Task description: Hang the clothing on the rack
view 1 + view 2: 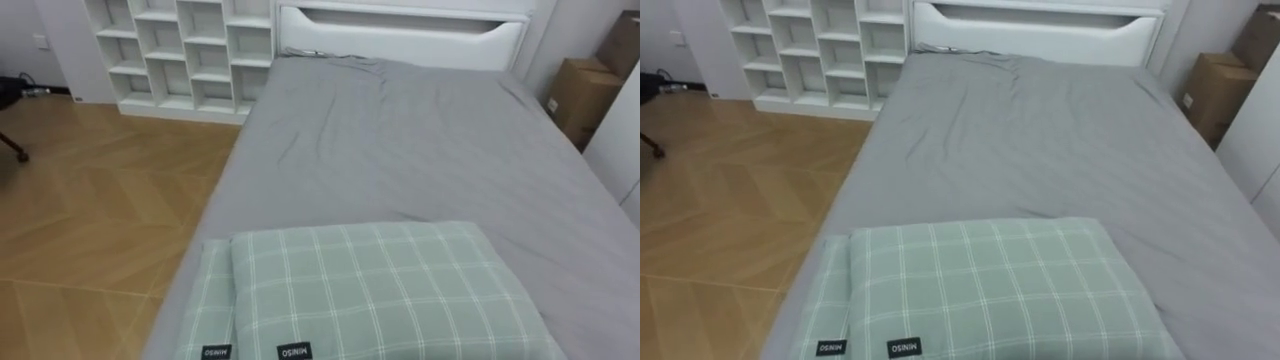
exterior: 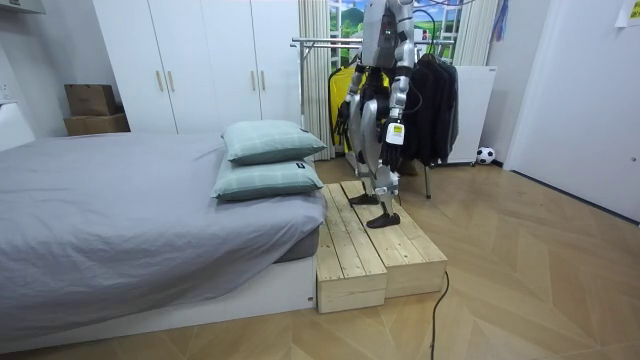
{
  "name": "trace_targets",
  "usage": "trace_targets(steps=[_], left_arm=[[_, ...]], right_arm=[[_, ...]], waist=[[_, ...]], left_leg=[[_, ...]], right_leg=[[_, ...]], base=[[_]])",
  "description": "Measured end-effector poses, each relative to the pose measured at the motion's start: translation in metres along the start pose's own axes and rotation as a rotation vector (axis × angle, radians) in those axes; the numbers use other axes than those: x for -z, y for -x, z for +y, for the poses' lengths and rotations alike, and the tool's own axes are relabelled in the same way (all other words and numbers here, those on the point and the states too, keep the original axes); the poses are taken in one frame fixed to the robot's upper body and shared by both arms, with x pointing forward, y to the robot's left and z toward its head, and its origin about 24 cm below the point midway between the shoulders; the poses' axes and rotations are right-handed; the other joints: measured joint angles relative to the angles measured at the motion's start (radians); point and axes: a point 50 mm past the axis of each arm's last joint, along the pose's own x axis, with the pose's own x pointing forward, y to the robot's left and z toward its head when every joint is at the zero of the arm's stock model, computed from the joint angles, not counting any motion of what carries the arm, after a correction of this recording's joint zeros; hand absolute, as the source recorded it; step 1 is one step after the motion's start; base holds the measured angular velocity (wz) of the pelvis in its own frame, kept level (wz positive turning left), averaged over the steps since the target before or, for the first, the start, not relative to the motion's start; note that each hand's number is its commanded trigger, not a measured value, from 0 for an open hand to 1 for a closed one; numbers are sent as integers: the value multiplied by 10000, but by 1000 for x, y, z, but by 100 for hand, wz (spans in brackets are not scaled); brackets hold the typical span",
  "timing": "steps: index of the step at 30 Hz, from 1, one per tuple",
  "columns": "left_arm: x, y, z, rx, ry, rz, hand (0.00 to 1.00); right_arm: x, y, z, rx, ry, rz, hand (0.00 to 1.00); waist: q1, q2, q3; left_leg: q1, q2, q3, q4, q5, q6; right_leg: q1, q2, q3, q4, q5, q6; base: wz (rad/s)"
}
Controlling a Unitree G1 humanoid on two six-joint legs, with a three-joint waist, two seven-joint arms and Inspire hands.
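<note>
Dark clothes (image 2: 438, 105) and a yellow garment (image 2: 338, 85) hang on the rack (image 2: 315, 42) just behind the robot. It stands at the far end of a wooden platform (image 2: 360, 250) butted against the bed (image 1: 400, 140), with its left hand (image 2: 392, 135) and right hand (image 2: 343, 120) low at its sides, and both are open. Two green checked pillows (image 1: 380, 290) are stacked at the mattress's near edge; bare floor (image 2: 540, 270) spreads to the room view's right, and a white shelf (image 1: 190, 50) and cardboard box (image 1: 580, 95) flank the headboard.
</note>
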Motion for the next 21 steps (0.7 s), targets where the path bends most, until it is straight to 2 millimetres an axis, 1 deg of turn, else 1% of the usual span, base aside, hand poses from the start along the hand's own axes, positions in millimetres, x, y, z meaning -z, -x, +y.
trace_targets(steps=[4, 7, 12, 15, 21], left_arm=[[-6, -1, -2, 21, -235, -158, 0], [-11, -1, -4, 25, -223, -283, 0], [-11, -1, -4, -101, -258, -296, 0], [-11, -1, -5, -134, -285, -300, 0], [-9, -1, -5, -235, -356, -255, 0]], right_arm=[[0, 0, 0, 11, -309, -65, 0], [1, 0, 0, -76, -496, -50, 0], [1, 0, 1, -133, -582, -34, 0], [2, 0, 2, -156, -486, 39, 0], [6, 0, 2, -159, -566, 200, 0]], waist=[[-30, 72, -31], [-31, 64, -37], [-35, 53, -47], [6, 38, -79], [21, 25, -70]], left_leg=[[-5, 3, -14, -9, 16, -23], [-4, 2, -10, -11, 20, -26], [-4, 3, -5, -22, 22, -26], [20, 3, -3, -22, 27, -27], [108, 3, -1, -17, 27, -27]], right_leg=[[-8, 12, -29, -5, -15, 0], [-16, 13, -42, -5, -15, 0], [-25, 14, -41, -5, -15, 0], [-16, 14, -30, -4, -15, 0], [59, 14, -1, -9, -15, 0]], base=[[2], [0], [0], [0], [0]])
